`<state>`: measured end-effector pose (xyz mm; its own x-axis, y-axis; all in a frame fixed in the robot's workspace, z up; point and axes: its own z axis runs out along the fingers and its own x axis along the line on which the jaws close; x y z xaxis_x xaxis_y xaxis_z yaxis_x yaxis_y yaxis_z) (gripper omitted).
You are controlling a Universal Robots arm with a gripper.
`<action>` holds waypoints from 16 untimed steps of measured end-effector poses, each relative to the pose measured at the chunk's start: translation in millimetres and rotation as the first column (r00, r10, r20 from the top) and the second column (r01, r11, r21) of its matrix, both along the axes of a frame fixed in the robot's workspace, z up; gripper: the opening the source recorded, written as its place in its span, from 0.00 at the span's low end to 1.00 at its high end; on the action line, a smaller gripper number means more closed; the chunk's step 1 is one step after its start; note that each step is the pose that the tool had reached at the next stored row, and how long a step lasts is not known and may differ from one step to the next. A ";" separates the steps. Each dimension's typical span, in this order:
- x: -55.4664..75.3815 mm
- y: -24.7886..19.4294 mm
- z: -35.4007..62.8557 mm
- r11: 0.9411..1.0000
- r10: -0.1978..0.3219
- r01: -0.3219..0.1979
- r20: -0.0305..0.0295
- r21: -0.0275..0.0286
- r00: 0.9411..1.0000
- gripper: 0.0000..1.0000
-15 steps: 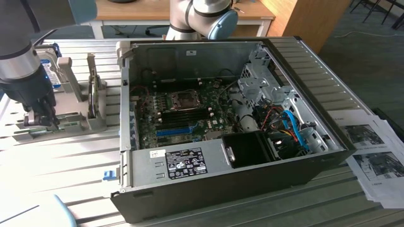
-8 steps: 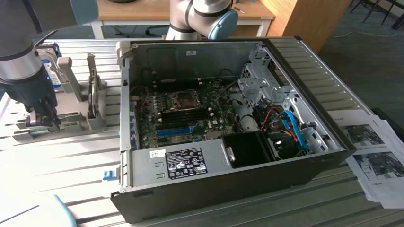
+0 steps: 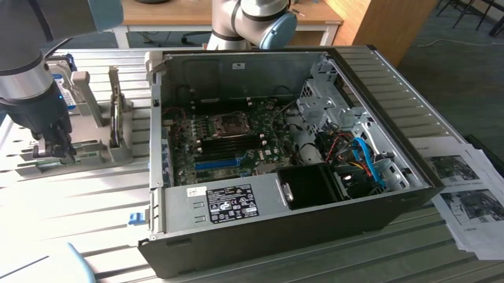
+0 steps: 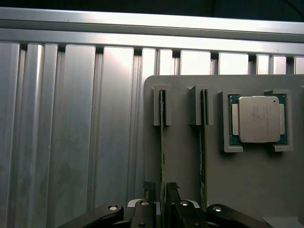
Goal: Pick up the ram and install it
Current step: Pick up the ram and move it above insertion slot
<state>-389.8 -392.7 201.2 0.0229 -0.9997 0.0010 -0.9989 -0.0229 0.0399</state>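
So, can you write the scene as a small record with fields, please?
ram: standing on edge in the grey holder
gripper: open, one finger on each side of the ram
second stick: in the neighbouring slot
processor: in a pocket of the holder
computer case: open, motherboard exposed

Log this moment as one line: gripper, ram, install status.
gripper: open, straddling ram | ram: on edge in grey holder, not lifted | computer case: open, ram not installed
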 end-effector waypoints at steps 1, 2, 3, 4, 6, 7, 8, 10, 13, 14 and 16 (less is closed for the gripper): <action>0.0 0.0 0.0 1.000 0.000 0.000 0.000 0.000 1.000 0.23; 0.0 0.0 0.0 1.000 0.000 0.000 0.000 0.000 1.000 0.23; 0.0 0.0 0.0 1.000 0.000 0.000 0.000 0.000 1.000 0.23; 0.0 0.0 0.0 1.000 0.000 0.000 0.000 0.000 1.000 0.23; 0.0 0.0 0.0 1.000 0.000 0.000 0.000 0.000 1.000 0.23; 0.0 0.0 0.0 1.000 0.000 0.000 0.000 0.000 1.000 0.23; 0.0 0.0 0.0 1.000 0.000 0.000 0.000 0.000 1.000 0.21; 0.0 0.0 0.0 1.000 0.000 0.000 0.000 0.000 1.000 0.15; 0.0 0.0 0.0 1.000 0.000 0.000 0.000 0.000 1.000 0.11; 0.0 0.0 0.0 1.000 0.000 0.000 0.000 0.000 1.000 0.11; 0.0 0.0 0.0 1.000 0.000 0.000 0.000 0.000 1.000 0.11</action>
<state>-389.8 -392.7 201.2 0.0229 -0.9997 0.0010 -0.9989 -0.0228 0.0399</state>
